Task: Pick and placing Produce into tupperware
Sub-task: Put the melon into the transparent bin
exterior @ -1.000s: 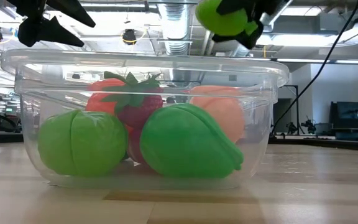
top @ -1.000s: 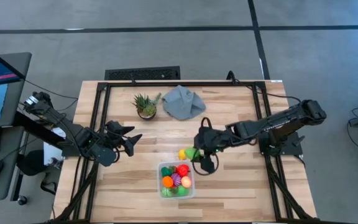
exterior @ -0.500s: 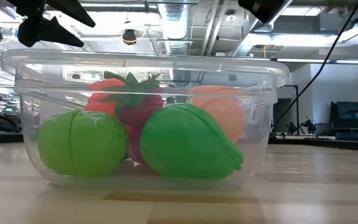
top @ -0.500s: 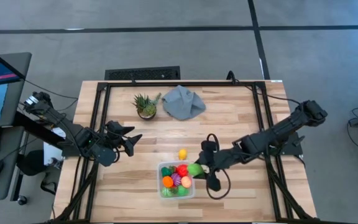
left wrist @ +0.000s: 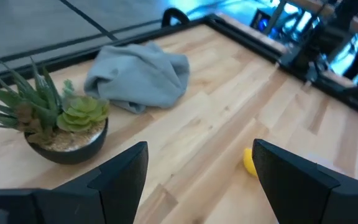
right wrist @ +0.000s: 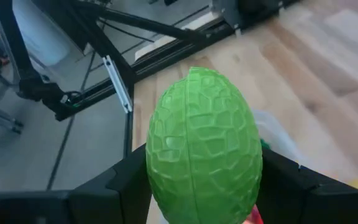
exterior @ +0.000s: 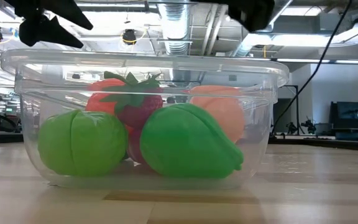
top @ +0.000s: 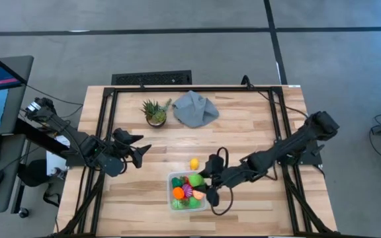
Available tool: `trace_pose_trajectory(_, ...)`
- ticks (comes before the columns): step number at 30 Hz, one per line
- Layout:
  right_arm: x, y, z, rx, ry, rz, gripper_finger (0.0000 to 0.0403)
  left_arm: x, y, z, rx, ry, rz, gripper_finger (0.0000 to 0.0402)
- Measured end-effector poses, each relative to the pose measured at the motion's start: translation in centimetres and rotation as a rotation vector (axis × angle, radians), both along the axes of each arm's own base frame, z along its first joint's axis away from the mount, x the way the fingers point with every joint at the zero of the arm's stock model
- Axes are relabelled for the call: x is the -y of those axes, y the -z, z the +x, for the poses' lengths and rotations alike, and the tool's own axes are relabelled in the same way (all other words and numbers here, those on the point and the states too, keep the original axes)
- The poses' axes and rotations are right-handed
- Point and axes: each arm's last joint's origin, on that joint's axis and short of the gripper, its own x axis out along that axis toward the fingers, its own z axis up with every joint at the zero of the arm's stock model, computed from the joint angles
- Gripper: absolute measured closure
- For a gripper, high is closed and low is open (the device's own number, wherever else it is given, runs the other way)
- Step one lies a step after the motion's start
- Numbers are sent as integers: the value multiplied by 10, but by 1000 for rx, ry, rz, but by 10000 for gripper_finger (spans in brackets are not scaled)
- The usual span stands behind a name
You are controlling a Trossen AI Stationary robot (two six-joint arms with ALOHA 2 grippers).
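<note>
Right gripper (top: 204,182) is clamped on a bumpy green toy fruit (right wrist: 204,149); the fingers sit on either side of it in the right wrist view. In the high view it hangs over the right-hand part of the tupperware (top: 174,206), so this reads as the drop step: fruit held above the opening and not yet let go.

The tupperware sits near the front edge of the tabletop (top: 256,119), about mid-width. It's already loaded with a red strawberry-like piece (exterior: 138,99), a round green piece (exterior: 82,142), a larger green one (exterior: 188,143) and a peach-coloured one (exterior: 219,112), among others. The pile reaches about the rim on that side, so a low release looks sensible, else the fruit could roll off.

A yellow piece (top: 194,163) lies alone on the tabletop just behind the tupperware, apart from it. That's probably the next pick.

Left gripper (top: 139,151) waits over the left half of the tabletop, fingers apart and holding nothing, well clear of the right arm's path. Its wrist view looks toward the potted plant (left wrist: 58,121) and grey cloth (left wrist: 138,74) near the back edge. Neither is part of the job.
</note>
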Motion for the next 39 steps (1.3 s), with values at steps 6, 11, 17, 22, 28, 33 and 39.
trace_pose_trajectory(6, -9, 28, 17, 6, 47, 88, 154, 2, 1, 0, -53, 74, -10, 123)
trace_pose_trajectory(11, -11, 47, 24, -22, 120, 116, 154, 6, 1, -2, -58, 99, -5, 123)
trace_pose_trajectory(17, -12, 45, 27, -9, 145, 109, 154, 8, 1, -3, -56, 114, -1, 123)
trace_pose_trajectory(22, -11, 49, 26, -46, 149, 81, 154, 9, 1, -4, -48, 110, -14, 123)
trace_pose_trajectory(28, -11, 51, 24, -67, 148, 67, 154, 9, 1, -4, -42, 105, -23, 123)
trace_pose_trajectory(33, -12, 56, 27, -70, 143, 56, 154, 9, 1, -4, -35, 99, -34, 123)
trace_pose_trajectory(39, -23, 61, 38, -74, 110, 32, 154, 10, 2, -2, -32, 92, -43, 123)
